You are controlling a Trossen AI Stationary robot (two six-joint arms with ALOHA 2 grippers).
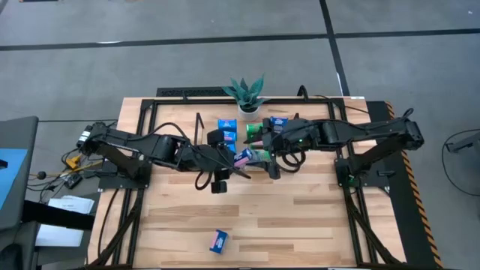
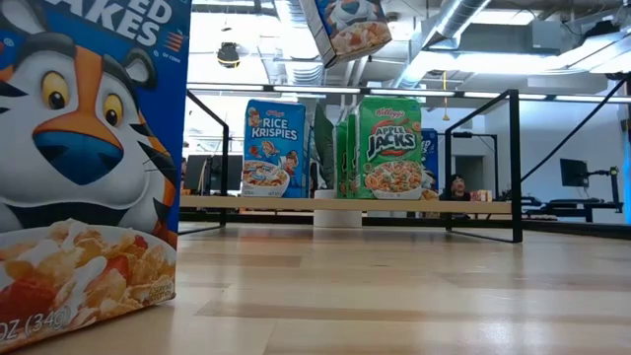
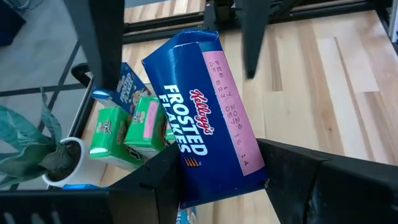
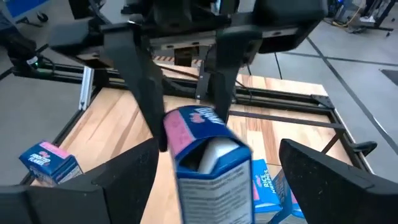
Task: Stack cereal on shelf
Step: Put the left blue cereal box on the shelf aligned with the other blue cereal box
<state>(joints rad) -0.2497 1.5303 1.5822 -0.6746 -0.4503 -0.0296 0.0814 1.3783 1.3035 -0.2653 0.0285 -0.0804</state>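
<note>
— Left hand (image 3: 211, 180) grips a blue Frosted Flakes box (image 3: 205, 118) above the surface's middle, near the shelf (image 1: 187, 101). And the right hand (image 4: 211, 180)?

— Spread wide, empty, facing that box.

— Counts?

— Shelf: four blue boxes, three green (image 1: 253, 131). One blue box (image 1: 218, 240) lies near the front edge.

Frosted Flakes box (image 2: 84, 168) (low view, nearest) cropped at left and top edges

A blue cereal box (image 4: 208, 163) hangs between the left gripper's fingers (image 4: 144, 93), facing the right gripper (image 4: 217, 186), whose jaws stand spread; several more boxes (image 4: 50, 160) lie below.
</note>
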